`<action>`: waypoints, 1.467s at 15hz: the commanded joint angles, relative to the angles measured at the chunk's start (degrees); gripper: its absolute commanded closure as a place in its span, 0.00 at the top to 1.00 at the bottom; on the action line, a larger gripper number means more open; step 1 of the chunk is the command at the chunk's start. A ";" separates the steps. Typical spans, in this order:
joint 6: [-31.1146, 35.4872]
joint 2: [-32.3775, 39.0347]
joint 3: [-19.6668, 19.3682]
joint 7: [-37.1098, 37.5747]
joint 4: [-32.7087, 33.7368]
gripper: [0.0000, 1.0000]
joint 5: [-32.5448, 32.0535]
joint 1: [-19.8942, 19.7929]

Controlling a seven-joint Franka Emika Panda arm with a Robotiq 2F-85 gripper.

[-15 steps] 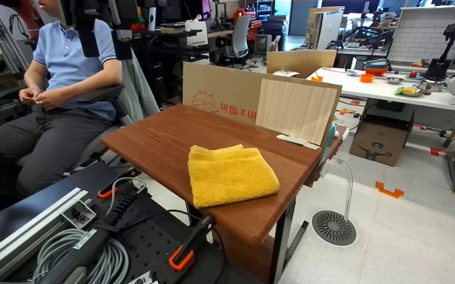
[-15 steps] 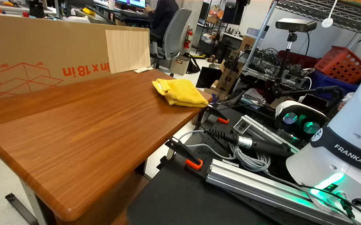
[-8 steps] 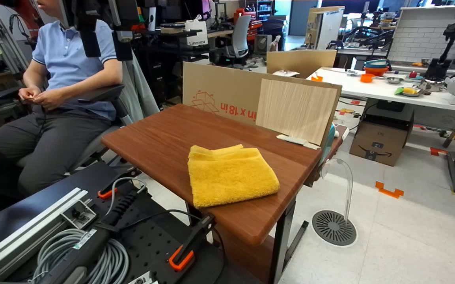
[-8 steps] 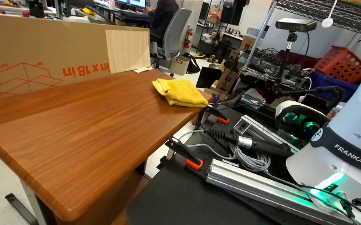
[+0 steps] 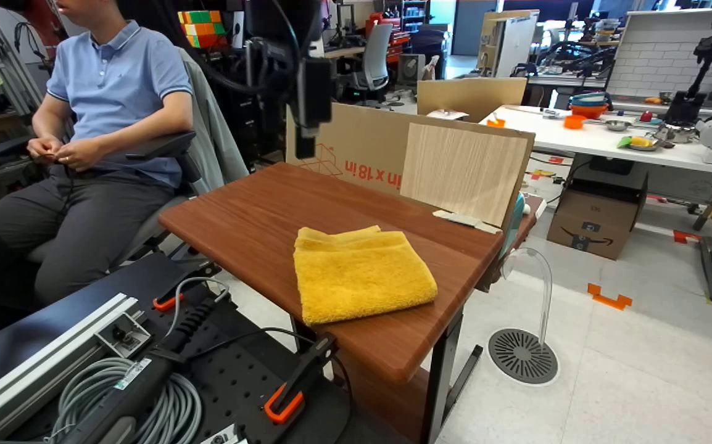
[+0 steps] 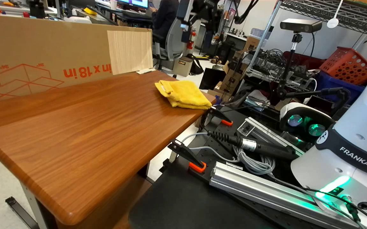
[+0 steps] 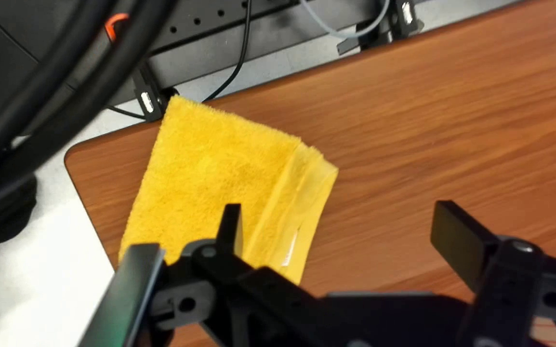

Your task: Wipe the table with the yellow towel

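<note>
The yellow towel [image 5: 362,277] lies folded flat near one corner of the brown wooden table [image 5: 257,209]. It also shows on the table [image 6: 91,127] in another exterior view [image 6: 186,93]. My gripper [image 6: 197,38] hangs in the air above the table's height, apart from the towel. In the wrist view the gripper [image 7: 338,212] is open with nothing between its fingers [image 7: 463,246]. There the towel [image 7: 205,173] lies below and behind the left finger, and its folded edge with a white tag falls between the fingers. The lower part of the towel is hidden by the gripper.
A cardboard panel [image 5: 362,142] stands along the table's far edge, with a light wood-grain sheet [image 5: 464,172] on it. Black clamps with orange handles [image 5: 283,404] sit at the near edge by the robot's black base plate [image 6: 177,197]. A person [image 5: 112,123] sits beside the table.
In an exterior view the gripper has swung from the upper left towards the table and turned. It has come into view at the top of another exterior view. The towel has not moved.
</note>
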 commanded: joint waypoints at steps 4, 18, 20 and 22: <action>16.84 13.49 -3.21 3.69 2.41 1.00 -1.33 -3.51; 24.17 25.16 -2.00 4.74 2.77 1.00 4.59 -2.56; 25.61 29.04 -1.66 4.81 4.17 1.00 6.33 -2.85; 26.21 32.77 -1.60 4.54 5.30 1.00 7.36 -3.32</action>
